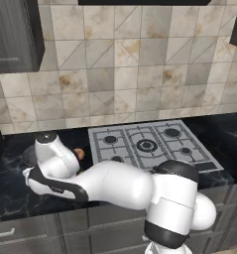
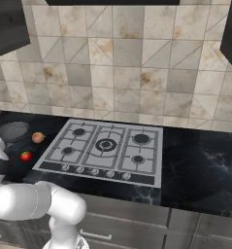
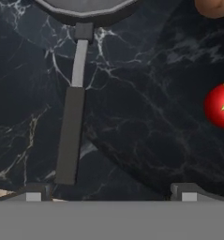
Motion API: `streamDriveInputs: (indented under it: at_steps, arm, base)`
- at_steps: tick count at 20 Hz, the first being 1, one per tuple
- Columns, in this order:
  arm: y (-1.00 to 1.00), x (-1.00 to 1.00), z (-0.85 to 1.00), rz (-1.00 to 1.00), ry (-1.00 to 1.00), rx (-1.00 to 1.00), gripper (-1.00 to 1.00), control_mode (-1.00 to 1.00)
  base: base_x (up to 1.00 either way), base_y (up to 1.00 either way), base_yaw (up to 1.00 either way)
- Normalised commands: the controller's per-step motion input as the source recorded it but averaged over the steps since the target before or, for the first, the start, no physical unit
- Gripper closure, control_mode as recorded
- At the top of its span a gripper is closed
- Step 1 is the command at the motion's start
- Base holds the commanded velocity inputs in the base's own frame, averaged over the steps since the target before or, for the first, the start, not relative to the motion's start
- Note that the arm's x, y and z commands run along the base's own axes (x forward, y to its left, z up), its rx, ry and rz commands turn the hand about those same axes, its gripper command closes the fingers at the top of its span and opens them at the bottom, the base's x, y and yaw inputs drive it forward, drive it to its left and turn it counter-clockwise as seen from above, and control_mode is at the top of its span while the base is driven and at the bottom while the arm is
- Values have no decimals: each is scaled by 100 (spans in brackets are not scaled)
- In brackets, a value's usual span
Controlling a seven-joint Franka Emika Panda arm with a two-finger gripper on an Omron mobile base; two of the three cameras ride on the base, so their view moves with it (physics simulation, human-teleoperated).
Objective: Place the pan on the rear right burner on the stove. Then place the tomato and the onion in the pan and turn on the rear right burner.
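In the hand view my gripper [image 3: 111,192] is open above the dark counter, with nothing between its fingertips [image 3: 33,193]. The pan [image 3: 85,9] lies ahead, and its long black handle [image 3: 70,133] runs back toward my left fingertip. The red tomato [image 3: 221,105] sits to the right, the onion [image 3: 214,6] beyond it. In the right base view the pan [image 2: 13,130], the onion [image 2: 38,137] and the tomato [image 2: 25,156] rest on the counter left of the stove [image 2: 151,170]. Nothing stands on the rear right burner [image 2: 141,138]. My arm hides most of the pan in the left base view, where the onion [image 1: 79,153] peeks out.
The stove [image 1: 202,163] has black burners and a row of knobs [image 2: 94,171] along its front. A tiled wall rises behind the black marble counter [image 2: 200,160]. Dark cabinets [image 1: 13,34] hang at the upper left.
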Motion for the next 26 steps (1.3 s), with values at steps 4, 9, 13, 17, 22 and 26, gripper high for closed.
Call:
streamDriveInputs:
  at_steps: [4, 9, 13, 17, 22, 26]
  arm:
    - [4, 0, -16, 0, 0, 2, -100, -100]
    - [11, 5, -5, 0, 0, 0, -100, -100]
    - [19, 15, -4, 0, 0, 0, -100, -100]
    - [18, 19, -8, 0, 0, 0, -100, -100]
    - [22, 26, -18, 0, 1, 0, -100, -100]
    - [23, 27, -25, 0, 4, 0, -100, -100]
  base:
    - [0, 0, 0]
    - [0, 0, 0]
    - [0, 0, 0]
    - [0, 0, 0]
    - [0, 0, 0]
    - [0, 0, 0]
